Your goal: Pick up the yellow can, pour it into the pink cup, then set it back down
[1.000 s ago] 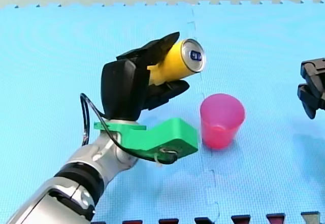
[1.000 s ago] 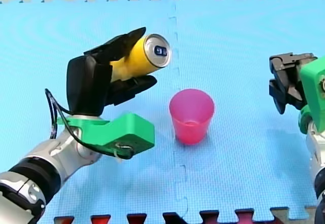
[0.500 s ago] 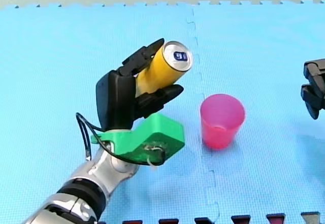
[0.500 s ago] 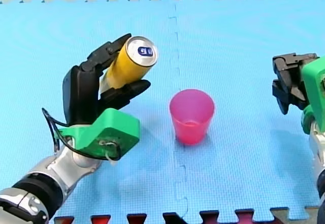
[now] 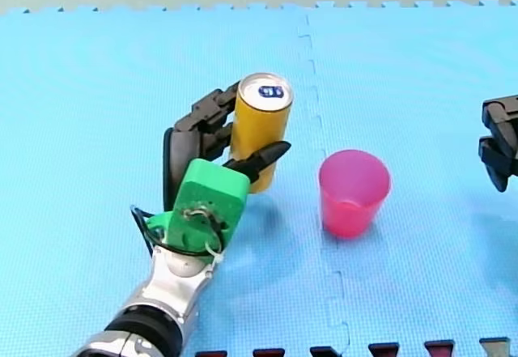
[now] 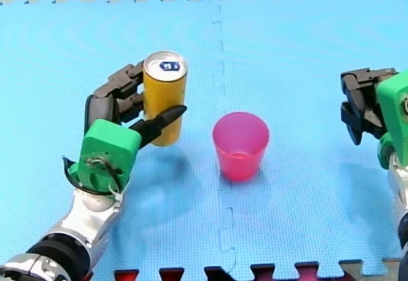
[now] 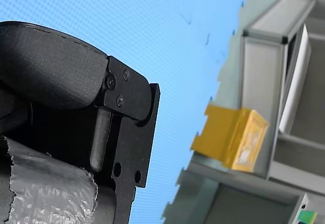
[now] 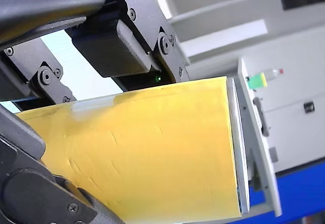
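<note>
Left hand (image 6: 121, 112) grasping mid-left; right hand (image 6: 360, 106) far right.

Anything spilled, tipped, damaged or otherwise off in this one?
Nothing stands out. The yellow can is upright in the left hand, beside the upright pink cup on the blue mat, with no spill visible. The right hand is at the mat's right side.

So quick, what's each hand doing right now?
Left hand: closed on the can.
Right hand: at the right edge, holding nothing; open or closed can't be told.
</note>
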